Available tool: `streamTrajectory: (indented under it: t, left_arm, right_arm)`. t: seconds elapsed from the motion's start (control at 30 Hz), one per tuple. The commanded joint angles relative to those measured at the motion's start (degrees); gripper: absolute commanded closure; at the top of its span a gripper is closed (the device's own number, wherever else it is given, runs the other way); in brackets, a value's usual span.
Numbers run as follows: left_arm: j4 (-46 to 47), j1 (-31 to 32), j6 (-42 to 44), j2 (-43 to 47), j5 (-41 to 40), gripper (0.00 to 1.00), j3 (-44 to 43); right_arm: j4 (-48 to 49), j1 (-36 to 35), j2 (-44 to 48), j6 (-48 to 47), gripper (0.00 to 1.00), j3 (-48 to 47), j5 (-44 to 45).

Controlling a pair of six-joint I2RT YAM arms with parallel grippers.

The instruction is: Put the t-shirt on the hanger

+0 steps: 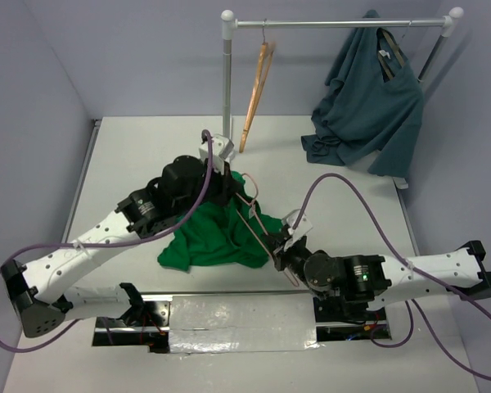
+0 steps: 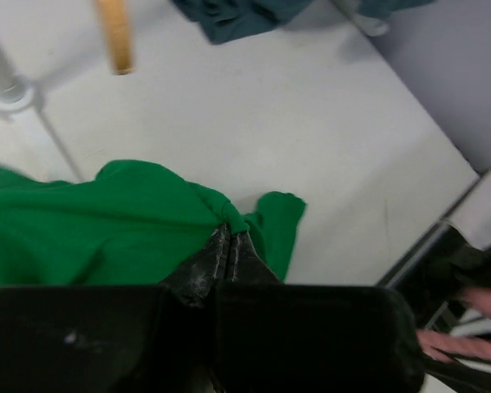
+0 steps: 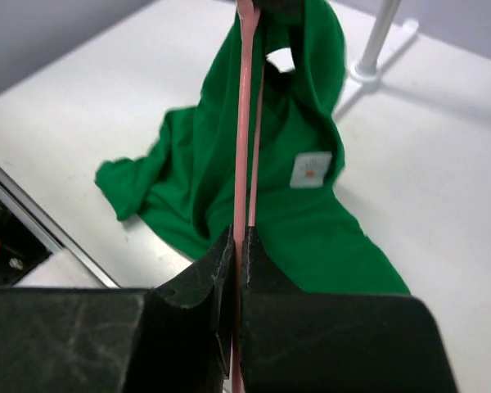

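Observation:
The bright green t-shirt (image 1: 200, 237) lies bunched on the table, and its upper part is lifted. My left gripper (image 1: 231, 183) is shut on a fold of the t-shirt (image 2: 106, 221), with its tips (image 2: 229, 235) pinching the cloth. The thin pink wire hanger (image 1: 259, 219) slants from the raised cloth down to my right gripper (image 1: 281, 255), which is shut on the wire (image 3: 244, 123). In the right wrist view the wires run up into the shirt (image 3: 303, 221) beside its small white label (image 3: 311, 169). The hanger's far end is visible beside my left gripper.
A white clothes rack (image 1: 227, 74) stands at the back. A tan wooden hanger (image 1: 258, 94) and a dark teal shirt (image 1: 368, 106) hang from it. The wooden hanger's tip (image 2: 114, 33) and the rack foot (image 3: 367, 70) are near the raised cloth. A foil-covered strip (image 1: 237, 323) runs along the near edge.

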State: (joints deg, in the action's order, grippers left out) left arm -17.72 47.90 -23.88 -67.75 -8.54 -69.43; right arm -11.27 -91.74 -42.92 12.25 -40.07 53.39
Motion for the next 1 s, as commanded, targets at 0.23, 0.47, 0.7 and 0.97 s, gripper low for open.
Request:
streamTrajectory:
  t: [0.23, 0.47, 0.7, 0.97]
  left_arm:
    - [9.98, 10.46, 1.12, 8.06, 6.43, 1.00, 1.39]
    - [12.09, 14.06, -0.11, 12.11, 6.42, 1.00, 6.40]
    - [9.02, 15.29, -0.91, 15.45, 5.55, 0.98, 9.48]
    - [-5.47, 15.29, 1.55, 19.93, -0.51, 0.47, 5.72]
  right_arm:
    - [36.10, -0.45, 1.08, -12.77, 1.00, 4.74, 4.88]
    - [51.33, -0.45, -2.96, -22.87, 1.00, 7.90, 8.57]
    - [67.22, -0.28, 0.20, -27.17, 1.00, 15.54, 6.30]
    - [75.78, -0.28, 3.62, -34.57, 1.00, 18.72, -1.44]
